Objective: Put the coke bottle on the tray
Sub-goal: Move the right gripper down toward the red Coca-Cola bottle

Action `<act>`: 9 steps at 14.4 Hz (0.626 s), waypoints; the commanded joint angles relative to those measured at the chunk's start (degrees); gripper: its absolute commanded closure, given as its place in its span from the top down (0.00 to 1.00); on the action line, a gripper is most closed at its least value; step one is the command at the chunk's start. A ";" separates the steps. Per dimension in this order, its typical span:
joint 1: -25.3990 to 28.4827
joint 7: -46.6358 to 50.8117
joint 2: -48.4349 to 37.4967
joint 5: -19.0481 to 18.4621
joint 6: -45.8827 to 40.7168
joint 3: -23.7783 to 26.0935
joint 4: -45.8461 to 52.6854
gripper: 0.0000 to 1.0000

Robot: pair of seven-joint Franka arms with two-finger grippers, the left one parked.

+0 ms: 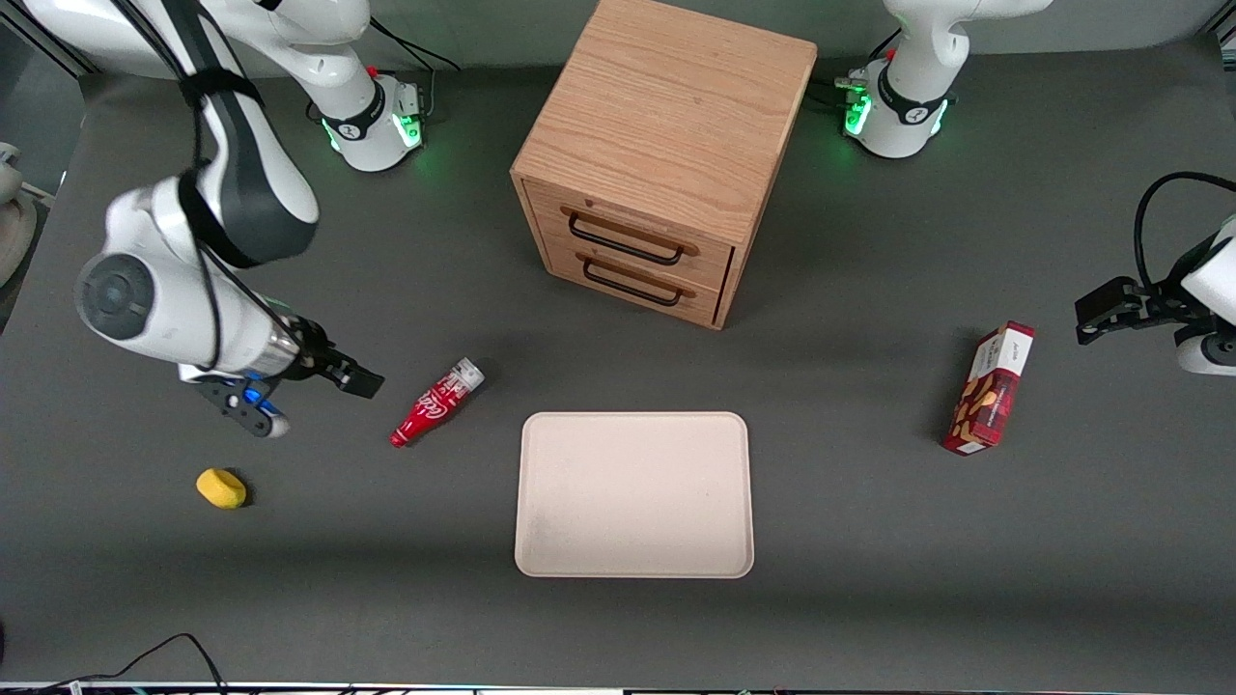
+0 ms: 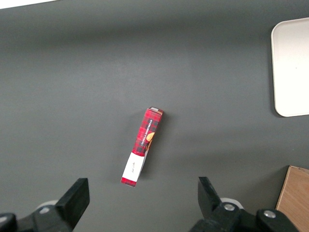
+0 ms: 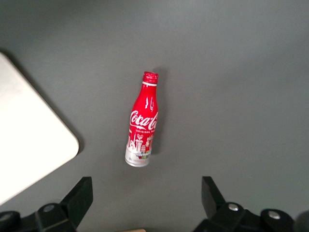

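The coke bottle [image 1: 435,403] lies on its side on the dark table, beside the tray's corner that is farther from the front camera, its cap end nearer the camera. The right wrist view shows it whole [image 3: 142,121]: red, white script, silvery base. The cream tray [image 1: 633,494] lies flat in front of the cabinet, with nothing on it; a corner shows in the right wrist view [image 3: 29,145]. My gripper [image 1: 299,396] hangs above the table beside the bottle, toward the working arm's end. It is open and empty [image 3: 145,198], jaws wide apart, clear of the bottle.
A wooden two-drawer cabinet [image 1: 666,145] stands farther from the camera than the tray. A yellow lump [image 1: 221,487] lies nearer the camera than my gripper. A red snack box [image 1: 990,388] lies toward the parked arm's end; it also shows in the left wrist view [image 2: 141,147].
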 commanded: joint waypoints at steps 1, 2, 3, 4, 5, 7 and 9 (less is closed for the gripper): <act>2.23 9.14 2.19 -3.27 6.33 0.00 -4.36 1.00; 2.50 11.96 3.16 -5.29 7.05 0.17 -4.72 1.00; 2.41 12.94 4.39 -5.92 7.23 0.96 -4.81 1.00; 2.32 13.04 5.36 -5.93 7.49 0.97 -4.99 1.00; 1.98 13.04 6.06 -5.93 8.88 0.97 -6.03 1.00; 1.27 13.04 7.38 -5.93 14.58 0.88 -9.10 1.00; 1.18 13.48 9.05 -5.93 19.42 0.53 -11.31 1.00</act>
